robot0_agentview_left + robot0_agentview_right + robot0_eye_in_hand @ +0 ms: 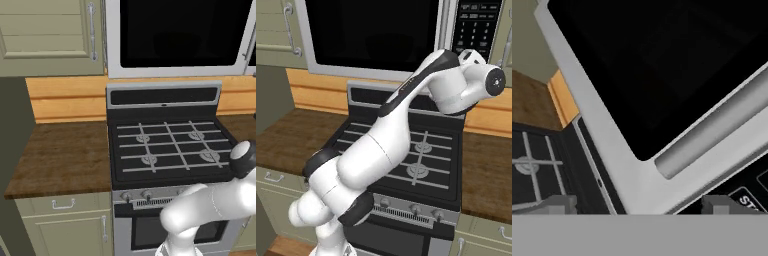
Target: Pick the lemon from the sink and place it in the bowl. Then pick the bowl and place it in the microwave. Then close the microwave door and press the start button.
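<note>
Wide silver-grey box microwave [180,37] mounted above black gas stove [170,145], silver-framed door with black glass window [373,32] closed flat across the front, contents hidden behind dark glass. Vertical bar handle [714,127] at the door's right edge, long axis upright. Gripper [639,205] close before the handle, fingers spread, grasping nothing.

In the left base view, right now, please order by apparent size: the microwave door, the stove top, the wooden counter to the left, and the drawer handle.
1. Microwave door, though cropped by the frame.
2. Stove top and wooden counter: too alike to rank.
3. Drawer handle, by far the smallest.
</note>
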